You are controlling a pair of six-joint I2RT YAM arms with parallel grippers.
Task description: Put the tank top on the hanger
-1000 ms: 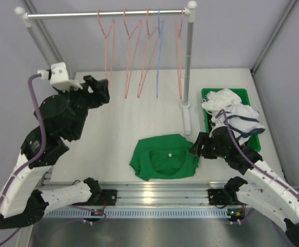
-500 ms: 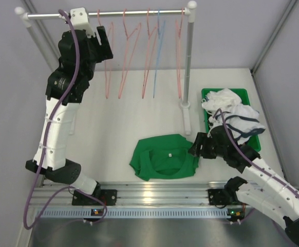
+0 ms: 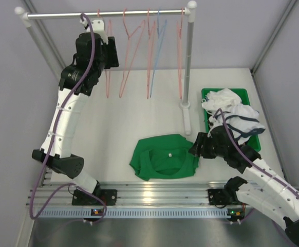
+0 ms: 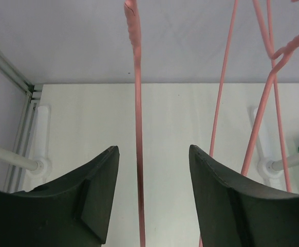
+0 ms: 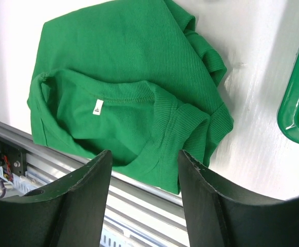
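The bright green tank top [image 3: 164,156] lies crumpled on the table near the front edge, its white label showing; it also shows in the right wrist view [image 5: 124,67]. My right gripper [image 3: 197,146] is open and empty just above the top's right edge [image 5: 144,154]. Several salmon-pink hangers hang on the rail. My left gripper [image 3: 111,51] is raised to the leftmost pink hanger [image 3: 108,72]. In the left wrist view the open jaws [image 4: 153,149] straddle this hanger's wire [image 4: 137,103] without touching it.
The rail [image 3: 62,15] spans the back on two posts; the right post [image 3: 187,77] stands on a base by the tray. Other pink hangers [image 3: 126,62] and a light-blue hanger [image 3: 157,46] hang to the right. A green tray [image 3: 243,93] holds white garments [image 3: 234,110].
My left arm has come down a little and moved toward the rail, onto the leftmost pink hanger. The hangers have swayed a little. The right arm and tank top have not moved.
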